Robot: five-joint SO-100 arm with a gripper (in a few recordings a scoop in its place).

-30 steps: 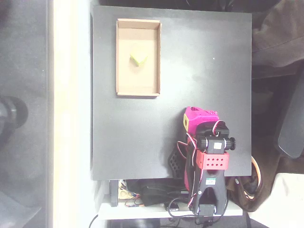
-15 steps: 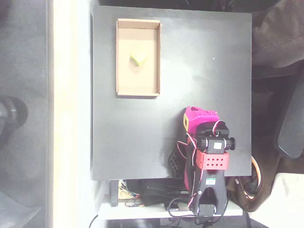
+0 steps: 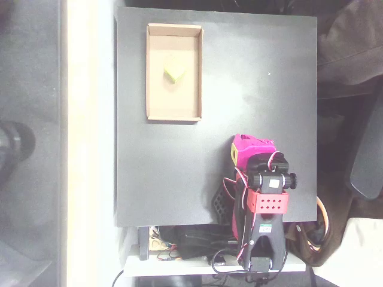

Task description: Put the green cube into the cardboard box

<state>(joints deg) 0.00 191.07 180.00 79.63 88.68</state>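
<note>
Black tabletop [image 3: 251,89]: green cube [image 3: 173,74] sits inside cardboard box [image 3: 174,116] far left, task looks done; my gripper [image 3: 239,152] folded near right, opening unclear.

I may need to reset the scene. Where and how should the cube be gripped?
Probably from straight above, pinching two opposite side faces of the cube. It sits near the middle of the box, with floor free around it; its faces look turned relative to the walls, so rotate the pincer to match.

My overhead picture is soft and a little hazy, evenly lit from above. Far to my arm's [image 3: 258,197] left, a bright strip [image 3: 90,143] washes out. The black table [image 3: 251,89] shows faint pale sheen ahead of me. Shadows are weak; the edges blur.
</note>
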